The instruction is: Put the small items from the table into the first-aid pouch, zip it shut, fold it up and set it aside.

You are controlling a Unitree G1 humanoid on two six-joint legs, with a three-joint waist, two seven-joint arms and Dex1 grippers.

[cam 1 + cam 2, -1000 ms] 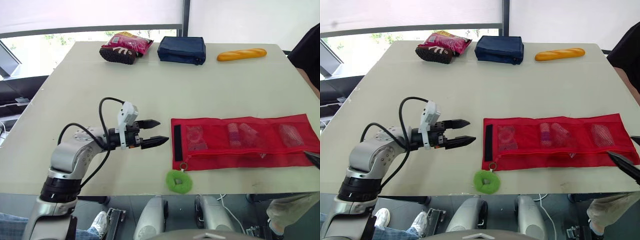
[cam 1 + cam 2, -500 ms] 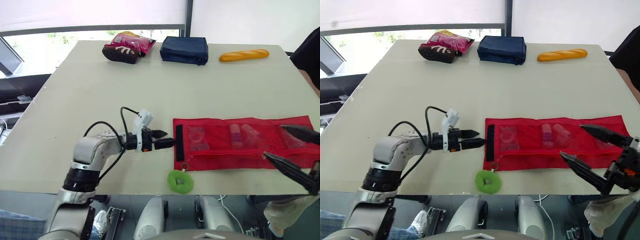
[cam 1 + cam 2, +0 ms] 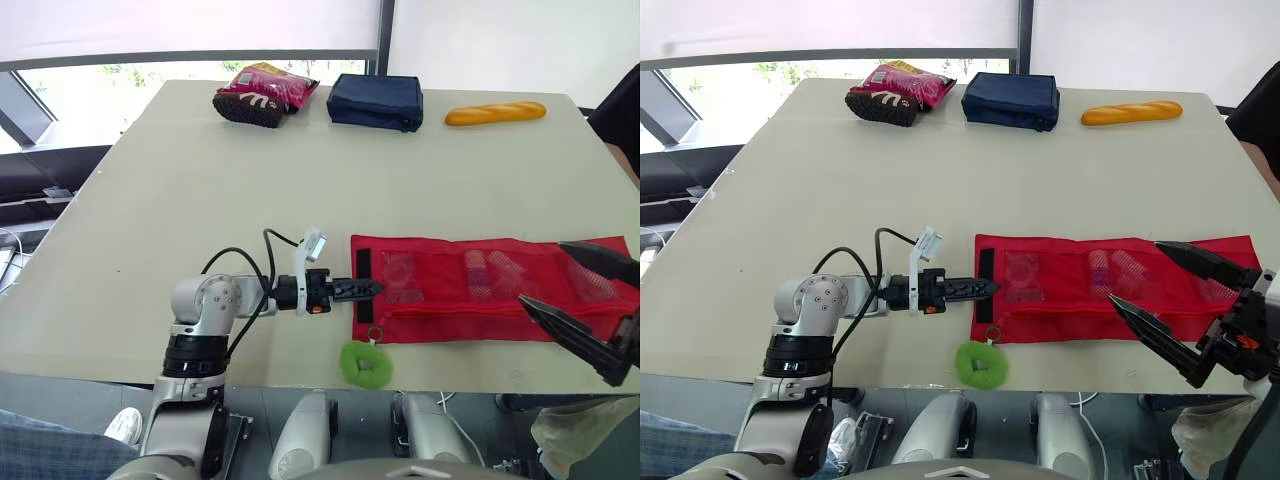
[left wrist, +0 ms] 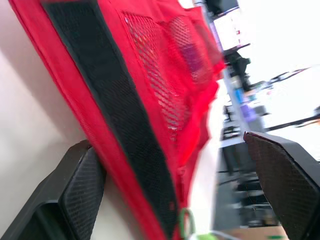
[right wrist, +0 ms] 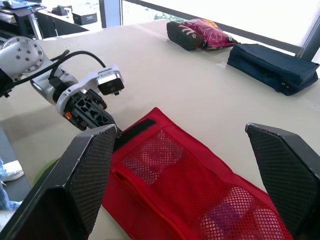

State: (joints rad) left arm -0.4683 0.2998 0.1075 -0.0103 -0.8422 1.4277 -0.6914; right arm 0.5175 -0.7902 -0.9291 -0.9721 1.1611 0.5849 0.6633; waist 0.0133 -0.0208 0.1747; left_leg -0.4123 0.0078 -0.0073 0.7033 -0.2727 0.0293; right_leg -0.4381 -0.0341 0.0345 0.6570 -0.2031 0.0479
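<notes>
Nearest us, a fuzzy green ring (image 3: 365,363) lay at the corner of the flat red mesh pouch (image 3: 450,322) on the smooth beige counter (image 3: 250,170). The left tool (image 3: 366,288) gaped around the pouch's black-strapped end. The right tool (image 3: 540,271) hung spread over the other end. Beyond sat a boxy navy fabric case (image 3: 376,100).

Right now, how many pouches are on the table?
2. The red mesh first-aid pouch lies unfolded near the front edge; a navy zip pouch sits at the far edge, between the snack bags and the bread loaf. No others seem hidden.
</notes>
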